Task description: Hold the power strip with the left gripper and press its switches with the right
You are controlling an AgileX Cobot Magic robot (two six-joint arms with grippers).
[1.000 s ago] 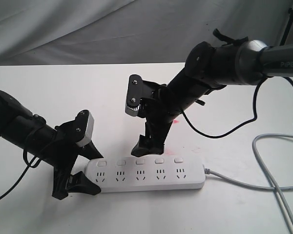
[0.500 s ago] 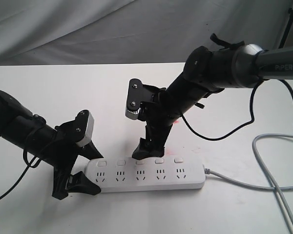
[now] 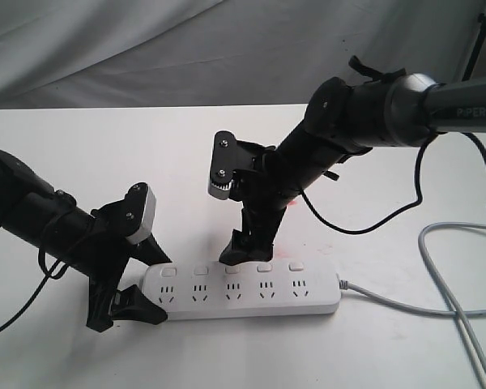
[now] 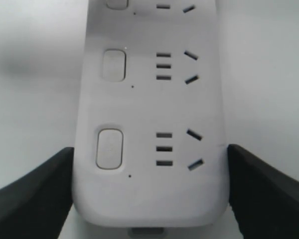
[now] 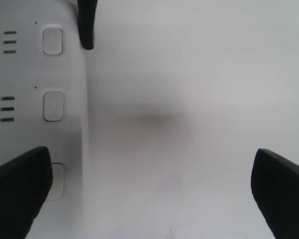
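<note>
The white power strip (image 3: 251, 293) lies flat near the table's front, its row of switches (image 3: 265, 267) facing the far side. My left gripper (image 3: 128, 306) is shut on the strip's left end; in the left wrist view its black fingers (image 4: 35, 196) press both sides of the power strip (image 4: 149, 99). My right gripper (image 3: 243, 248) stands open, fingers spread wide in the right wrist view. One right fingertip (image 5: 17, 194) rests over the third switch (image 5: 57, 180), partly hiding it, while the other hangs above bare table beyond the strip.
The strip's grey cord (image 3: 405, 305) runs off to the right, and a grey cable loop (image 3: 458, 235) lies at the right edge. A black cable (image 3: 364, 228) hangs from the right arm. Grey cloth (image 3: 146, 49) backs the white table (image 3: 105, 154).
The right gripper has come down slightly, bringing its fingertip onto the third switch. The left gripper and the strip have not moved.
</note>
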